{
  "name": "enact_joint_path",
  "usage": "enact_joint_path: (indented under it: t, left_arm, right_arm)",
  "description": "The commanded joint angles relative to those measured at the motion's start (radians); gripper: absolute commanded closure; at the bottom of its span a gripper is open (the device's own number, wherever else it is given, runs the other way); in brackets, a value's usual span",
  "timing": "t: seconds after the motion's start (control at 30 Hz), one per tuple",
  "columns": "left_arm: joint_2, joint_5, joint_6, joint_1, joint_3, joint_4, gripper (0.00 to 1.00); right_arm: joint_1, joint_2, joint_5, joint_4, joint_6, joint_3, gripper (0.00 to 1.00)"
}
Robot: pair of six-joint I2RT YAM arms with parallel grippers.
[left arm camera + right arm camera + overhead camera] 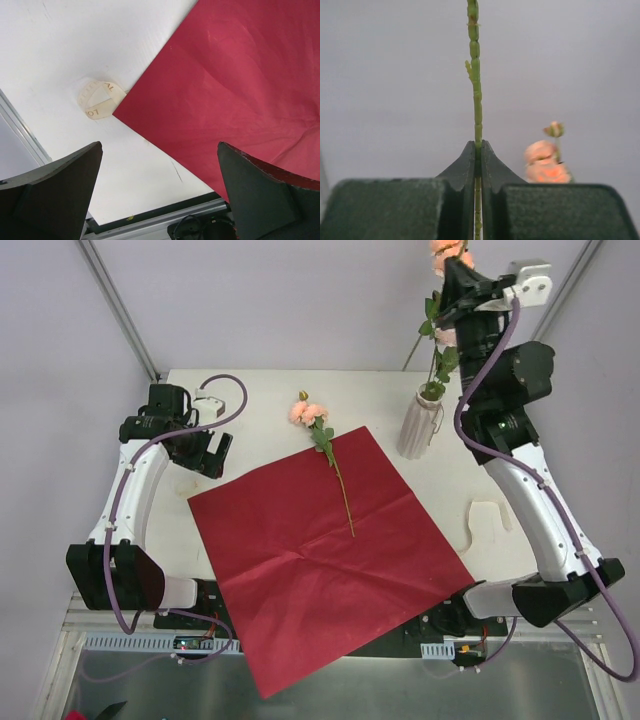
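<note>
My right gripper is raised high above the white ribbed vase at the back right. It is shut on a thin green flower stem that runs straight up between the fingers; the pink bloom sits at the top edge of the overhead view. Leafy stems stand in the vase. Another pink flower lies flat, its stem reaching onto the red paper sheet. My left gripper hangs open over the paper's left corner, holding nothing, with a small cream ribbon loop beside that corner.
A white curved cut-out piece lies on the table right of the red sheet. The sheet's near corner overhangs the table's front edge. A blurred pink bloom shows behind my right fingers. Frame posts stand at the back corners.
</note>
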Motion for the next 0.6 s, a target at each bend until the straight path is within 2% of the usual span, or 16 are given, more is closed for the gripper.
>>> enact_joint_path:
  t: [0.0,0.1,0.2,0.57]
  left_arm:
    - [-0.007,0.015,-0.005,0.006,0.037,-0.008,0.01]
    - [0.000,0.019,-0.008,0.006,0.043,-0.010,0.01]
    - [0.007,0.024,-0.005,0.006,0.048,-0.010,0.01]
    - [0.036,0.021,0.003,0.006,0.066,-0.008,0.01]
  right_arm:
    - [-0.090,0.022,0.086,0.211,-0.168,-0.051,0.99]
    - [-0.147,0.032,0.115,0.272,-0.196,-0.104,0.99]
    - [-0.193,0.048,0.136,0.299,-0.150,-0.155,0.99]
    - [-0.242,0.104,0.169,0.397,-0.090,-0.273,0.99]
